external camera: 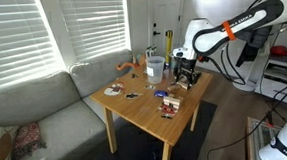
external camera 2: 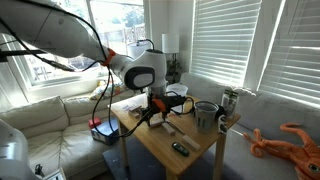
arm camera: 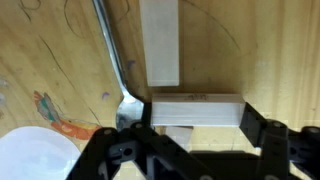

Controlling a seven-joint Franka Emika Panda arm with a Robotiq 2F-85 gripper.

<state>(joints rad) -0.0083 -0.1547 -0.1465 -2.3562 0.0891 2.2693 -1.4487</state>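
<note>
Wooden table (arm camera: 40, 60): white block (arm camera: 195, 110), long axis spanning claw (arm camera: 197, 130).

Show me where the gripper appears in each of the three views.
In an exterior view: gripper right of centre, over the table's right corner.
In an exterior view: gripper at centre, low over the table.
Wrist view: gripper along the bottom edge, flanking a white block.
Shared landmark: the table.
</note>
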